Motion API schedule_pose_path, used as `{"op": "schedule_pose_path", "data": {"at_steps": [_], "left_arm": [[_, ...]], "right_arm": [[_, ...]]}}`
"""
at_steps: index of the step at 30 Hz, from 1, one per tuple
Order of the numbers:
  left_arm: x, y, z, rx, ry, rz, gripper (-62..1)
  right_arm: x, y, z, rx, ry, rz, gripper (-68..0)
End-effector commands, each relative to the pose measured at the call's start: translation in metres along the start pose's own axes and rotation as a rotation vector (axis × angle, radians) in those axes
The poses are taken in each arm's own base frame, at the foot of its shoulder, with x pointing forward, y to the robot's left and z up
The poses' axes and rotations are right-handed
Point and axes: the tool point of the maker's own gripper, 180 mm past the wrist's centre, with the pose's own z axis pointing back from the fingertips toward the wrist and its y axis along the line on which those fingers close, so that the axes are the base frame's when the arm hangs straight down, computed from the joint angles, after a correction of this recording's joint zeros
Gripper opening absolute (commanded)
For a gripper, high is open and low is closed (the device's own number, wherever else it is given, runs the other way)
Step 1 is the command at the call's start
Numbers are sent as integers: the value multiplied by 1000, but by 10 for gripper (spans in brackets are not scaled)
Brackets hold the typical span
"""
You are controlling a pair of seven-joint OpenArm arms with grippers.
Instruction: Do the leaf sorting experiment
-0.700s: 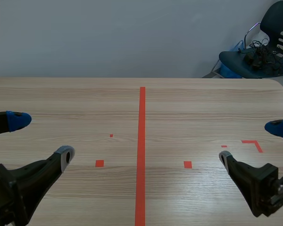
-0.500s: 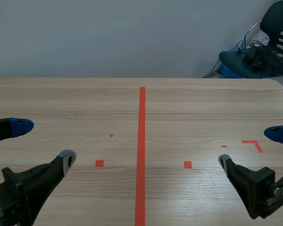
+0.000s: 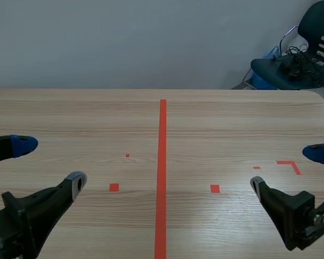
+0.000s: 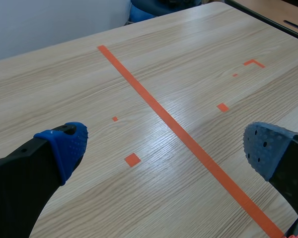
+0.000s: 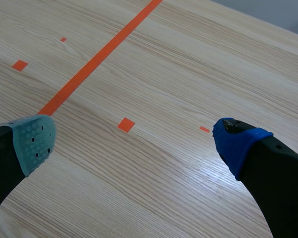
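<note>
Orange tape marks (image 3: 162, 162) run across the wooden desk (image 3: 232, 118); no leaves show in any view. Both arms' jaws hang wide open and empty, low at either side. I'd say the sorting hasn't started.

Black left arm (image 3: 27, 213), right arm (image 3: 291, 213); thick jaws; dotted pads (image 4: 67, 146) blue or grey-green.
</note>
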Motion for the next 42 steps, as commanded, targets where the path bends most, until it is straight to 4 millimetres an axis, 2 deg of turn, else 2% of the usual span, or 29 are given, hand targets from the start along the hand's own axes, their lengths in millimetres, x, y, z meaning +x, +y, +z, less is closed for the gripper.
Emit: {"op": "schedule_pose_path", "data": {"at_steps": [1,42], "left_arm": [[16,-3,0,-15,-51,-12,14],[22,-3,-2,-25,-51,-38,14]], "right_arm": [[18,-3,0,5,-56,21,4],[26,-3,0,2,-77,36,4]]}}
